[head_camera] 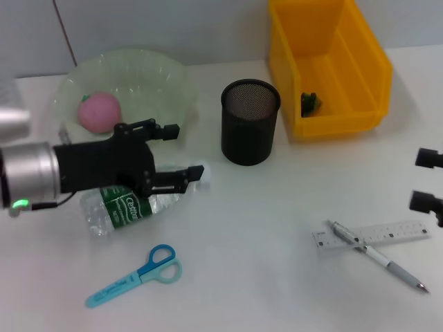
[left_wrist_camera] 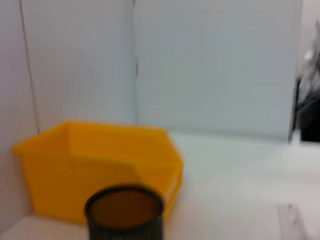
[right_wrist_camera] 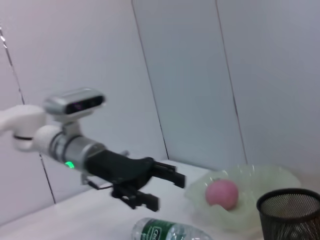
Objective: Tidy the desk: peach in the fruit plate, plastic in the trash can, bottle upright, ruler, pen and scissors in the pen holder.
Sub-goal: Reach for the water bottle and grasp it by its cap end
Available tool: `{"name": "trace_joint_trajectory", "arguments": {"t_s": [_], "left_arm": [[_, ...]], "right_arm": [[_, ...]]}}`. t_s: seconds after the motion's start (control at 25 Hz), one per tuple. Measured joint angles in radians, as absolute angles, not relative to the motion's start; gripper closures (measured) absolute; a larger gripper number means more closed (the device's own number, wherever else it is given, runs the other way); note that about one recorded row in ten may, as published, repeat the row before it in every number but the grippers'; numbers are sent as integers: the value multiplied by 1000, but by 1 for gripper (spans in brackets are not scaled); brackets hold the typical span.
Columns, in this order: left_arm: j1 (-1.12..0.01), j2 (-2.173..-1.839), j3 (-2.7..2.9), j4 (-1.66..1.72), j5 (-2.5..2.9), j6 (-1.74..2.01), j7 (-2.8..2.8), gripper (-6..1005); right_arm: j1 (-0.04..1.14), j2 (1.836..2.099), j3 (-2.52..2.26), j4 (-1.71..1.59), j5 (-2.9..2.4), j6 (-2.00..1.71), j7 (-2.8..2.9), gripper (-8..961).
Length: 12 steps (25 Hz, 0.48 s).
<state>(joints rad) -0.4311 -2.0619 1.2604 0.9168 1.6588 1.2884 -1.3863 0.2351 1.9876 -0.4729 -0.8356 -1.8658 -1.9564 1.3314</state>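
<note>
Our left gripper (head_camera: 178, 158) hovers wide-fingered over the lying water bottle (head_camera: 128, 206) near the desk's left edge; next we descend, grasp, upright it.

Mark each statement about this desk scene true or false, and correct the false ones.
1. The peach lies in the fruit plate. True.
2. The bottle stands upright. False: it lies on its side.
3. The scissors are in the pen holder. False: they lie on the desk.
4. The pen lies across the ruler. True.
5. The left pincer is open above the bottle. True.
</note>
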Motion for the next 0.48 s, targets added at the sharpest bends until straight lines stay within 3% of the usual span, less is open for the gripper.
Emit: {"name": "trace_joint_trajectory", "arguments": {"t_s": [0.32, 0.48], "left_arm": [[-557, -2065, 1264, 935, 1893, 1244, -1579, 168], [-681, -2071, 1313, 896, 2052, 1179, -1730, 169]], "right_arm": [[252, 2000, -451, -815, -1953, -1930, 1301, 136], [269, 2008, -450, -808, -2012, -1882, 1301, 137]]}}
